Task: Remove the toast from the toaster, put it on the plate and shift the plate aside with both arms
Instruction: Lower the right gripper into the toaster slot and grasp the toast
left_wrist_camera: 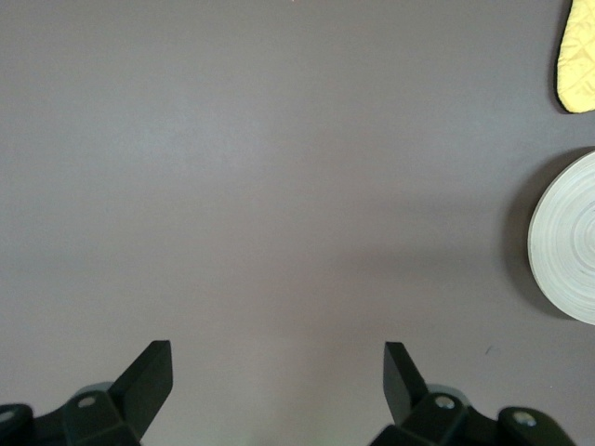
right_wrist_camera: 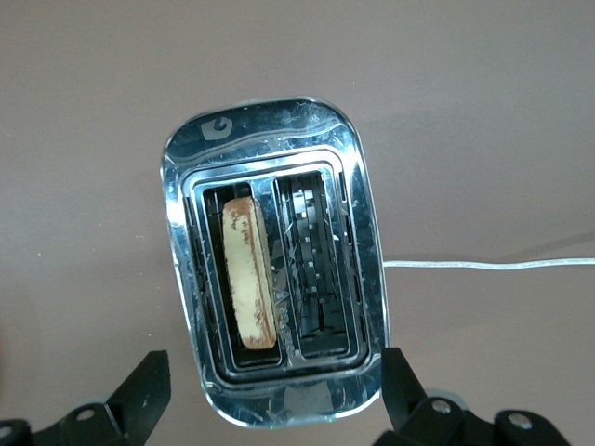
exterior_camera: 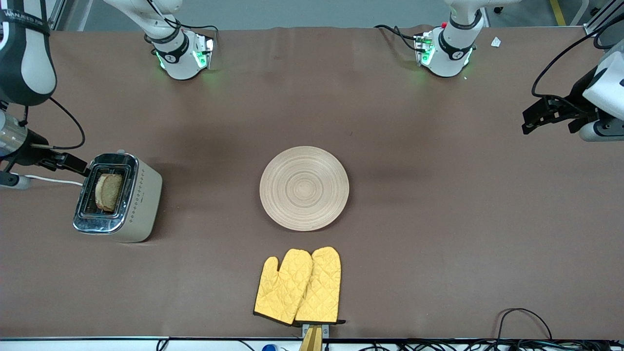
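Glossy chrome toaster (right_wrist_camera: 271, 269), wooden plate (exterior_camera: 304, 188)

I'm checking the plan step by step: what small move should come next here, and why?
Probably lower the right gripper, open above the toaster, straight onto the toast. The slice stands in one slot, the plate is bare, and the left gripper waits open over bare table.

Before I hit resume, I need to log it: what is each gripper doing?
Left gripper: open, empty, over bare table toward the left arm's end.
Right gripper: open, empty, over the toaster, toast in its slot.
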